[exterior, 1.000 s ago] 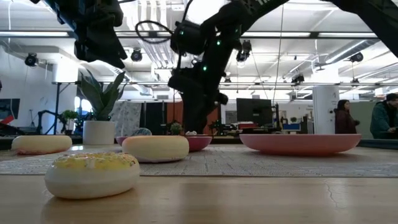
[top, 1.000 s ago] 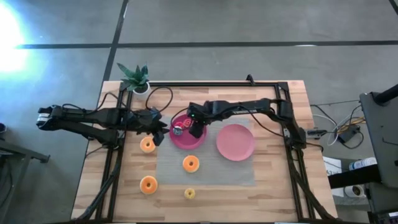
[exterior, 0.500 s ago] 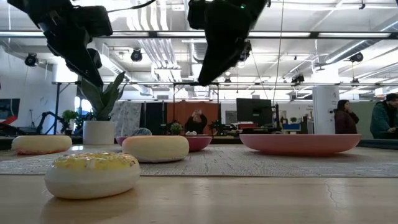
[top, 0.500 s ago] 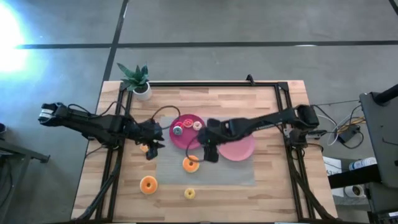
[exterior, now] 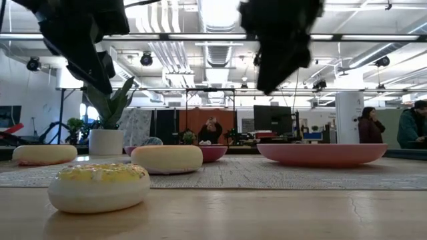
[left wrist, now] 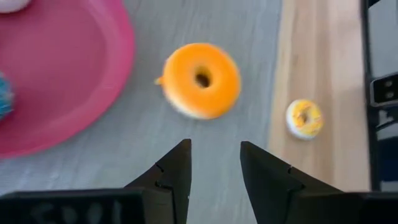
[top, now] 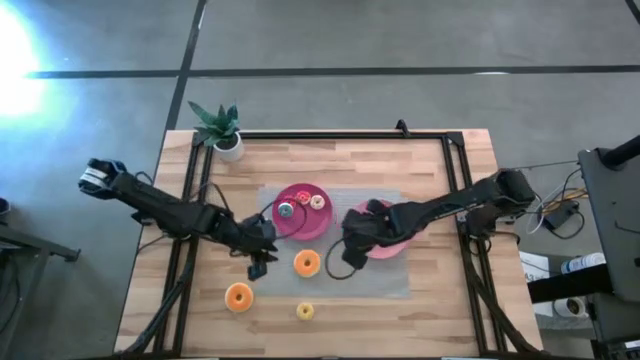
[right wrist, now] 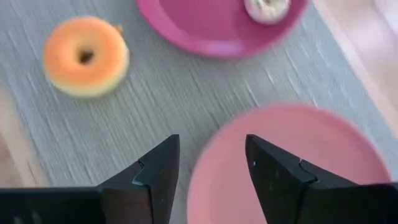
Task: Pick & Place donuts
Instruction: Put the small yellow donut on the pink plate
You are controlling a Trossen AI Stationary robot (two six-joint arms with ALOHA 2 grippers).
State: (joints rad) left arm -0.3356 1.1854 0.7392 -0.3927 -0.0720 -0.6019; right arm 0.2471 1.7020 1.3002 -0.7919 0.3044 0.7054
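Note:
Both grippers hang open above the grey mat and hold nothing. My left gripper (top: 262, 256) (left wrist: 214, 167) is left of an orange donut (top: 307, 263) (left wrist: 201, 79) that lies flat on the mat. My right gripper (top: 348, 250) (right wrist: 208, 168) is right of that donut (right wrist: 86, 56), over the left rim of the light pink plate (top: 392, 240) (right wrist: 292, 162). The dark pink plate (top: 300, 222) carries a red, a bluish and a cream donut (top: 317, 202) (right wrist: 267, 7). A second orange donut (top: 238, 296) and a small yellow donut (top: 305, 311) (left wrist: 304, 118) lie on the wood.
A potted plant (top: 222, 128) stands at the table's far left corner. A dark frame (top: 330, 134) runs along the far edge and both sides. The left arm (top: 170, 212) crosses the table's left part. People stand in the room behind the table (exterior: 413, 123).
My right gripper has left the dark pink plate, where a cream donut now shows, and moved toward the near edge and right, over the light plate's rim. My left gripper has moved toward the near edge and right, toward the orange donut on the mat; its arm now covers another orange donut.

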